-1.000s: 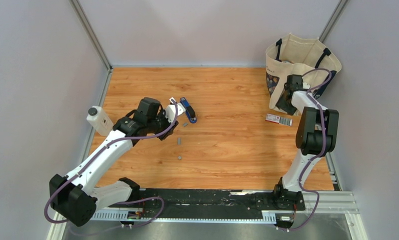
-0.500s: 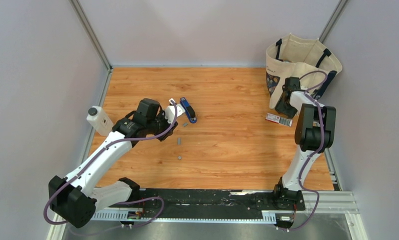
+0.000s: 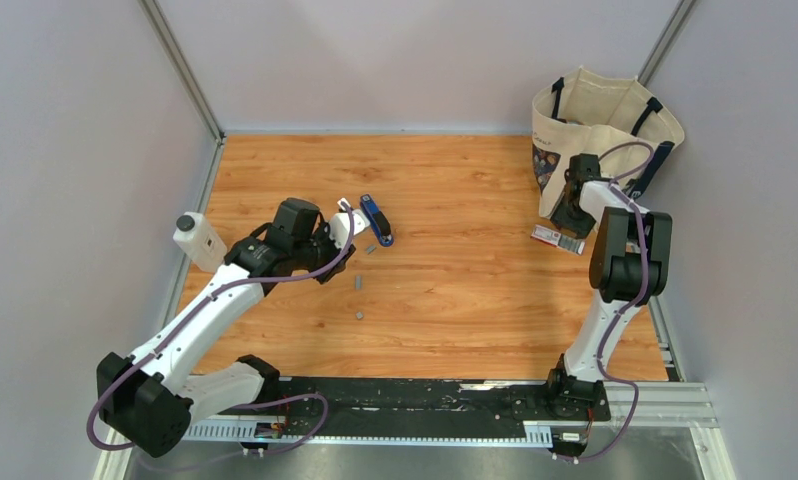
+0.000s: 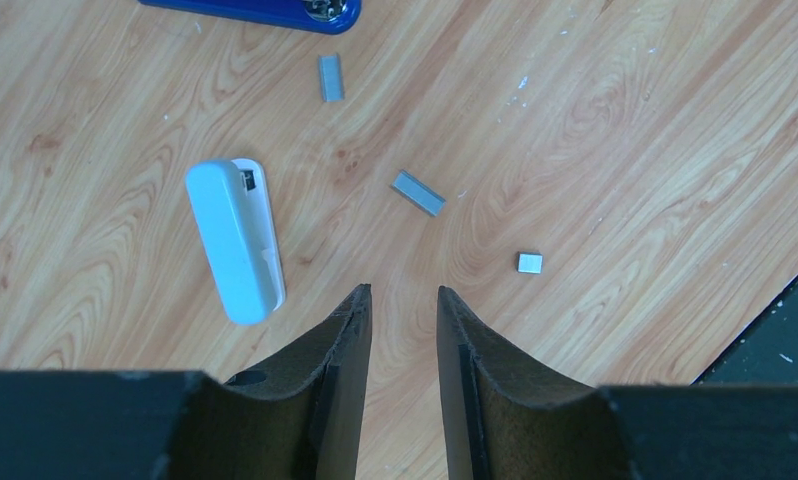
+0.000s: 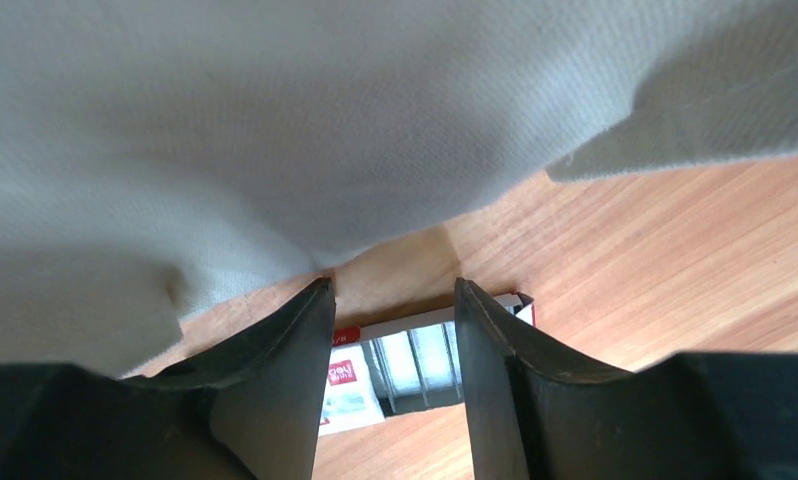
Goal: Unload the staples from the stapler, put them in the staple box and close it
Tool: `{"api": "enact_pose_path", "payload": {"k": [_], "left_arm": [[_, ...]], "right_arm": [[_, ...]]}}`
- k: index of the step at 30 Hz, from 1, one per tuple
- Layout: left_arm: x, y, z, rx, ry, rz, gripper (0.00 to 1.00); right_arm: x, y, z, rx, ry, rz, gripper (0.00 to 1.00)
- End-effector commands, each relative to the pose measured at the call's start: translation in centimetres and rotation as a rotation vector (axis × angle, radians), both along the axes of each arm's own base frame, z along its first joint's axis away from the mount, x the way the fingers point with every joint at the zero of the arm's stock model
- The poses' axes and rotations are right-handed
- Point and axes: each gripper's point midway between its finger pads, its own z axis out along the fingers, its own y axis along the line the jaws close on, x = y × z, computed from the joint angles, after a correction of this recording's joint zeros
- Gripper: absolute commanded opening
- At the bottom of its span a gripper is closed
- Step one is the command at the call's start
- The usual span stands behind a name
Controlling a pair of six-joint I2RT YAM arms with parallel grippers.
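The blue stapler point(image 3: 376, 218) lies on the wood table; only its edge shows at the top of the left wrist view point(image 4: 265, 10). Three silver staple bits lie loose near it: one point(image 4: 331, 78) by the stapler, one point(image 4: 418, 193) in the middle, and a small one point(image 4: 530, 262) nearer me. They also show in the top view point(image 3: 358, 283). My left gripper point(image 3: 337, 248) is open and empty above the table point(image 4: 403, 295), just short of the staples. My right gripper point(image 3: 573, 215) is open and empty point(image 5: 393, 290), far right.
A pale oblong piece point(image 4: 235, 240) lies left of my left fingers. A red-and-white staple box point(image 3: 557, 237) with a grey tray point(image 5: 415, 365) lies under my right gripper, next to a canvas bag point(image 3: 600, 125). A white bottle point(image 3: 197, 240) stands at the left edge.
My right gripper has come down and nearer along the bag, towards the staple box. My left arm has barely shifted. The stapler and staples have not moved.
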Motion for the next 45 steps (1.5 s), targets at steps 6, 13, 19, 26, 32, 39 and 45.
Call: {"api": "enact_pose_path", "payload": {"k": [6, 13, 19, 26, 32, 39, 45], "left_arm": [[-0.1, -0.4, 1.4, -0.043, -0.045, -0.018, 0.38], [-0.6, 0.0, 1.4, -0.043, -0.046, -0.013, 0.38], [-0.8, -0.1, 1.7, -0.052, -0.049, -0.015, 0.38], [-1.2, 0.3, 1.4, -0.039, -0.05, -0.023, 0.39], [-1.1, 0.4, 1.1, -0.021, -0.055, -0.032, 0.38], [-1.3, 0.6, 1.1, -0.014, -0.052, -0.031, 0.39], [-1.6, 0.8, 0.7, -0.01, -0.046, -0.032, 0.39]], "right_arm": [[-2.7, 0.7, 0.4, -0.021, 0.023, -0.011, 0.5], [-5.0, 2.4, -0.6, 0.003, 0.043, -0.012, 0.49], [-6.9, 3.8, -0.2, 0.047, 0.009, -0.036, 0.49], [-8.5, 7.9, -0.2, 0.169, -0.035, -0.04, 0.5], [-10.7, 12.6, -0.5, 0.239, -0.051, 0.014, 0.49], [-13.5, 15.3, -1.0, 0.265, -0.047, 0.038, 0.49], [-14.7, 16.6, -0.9, 0.315, -0.073, 0.061, 0.5]]}}
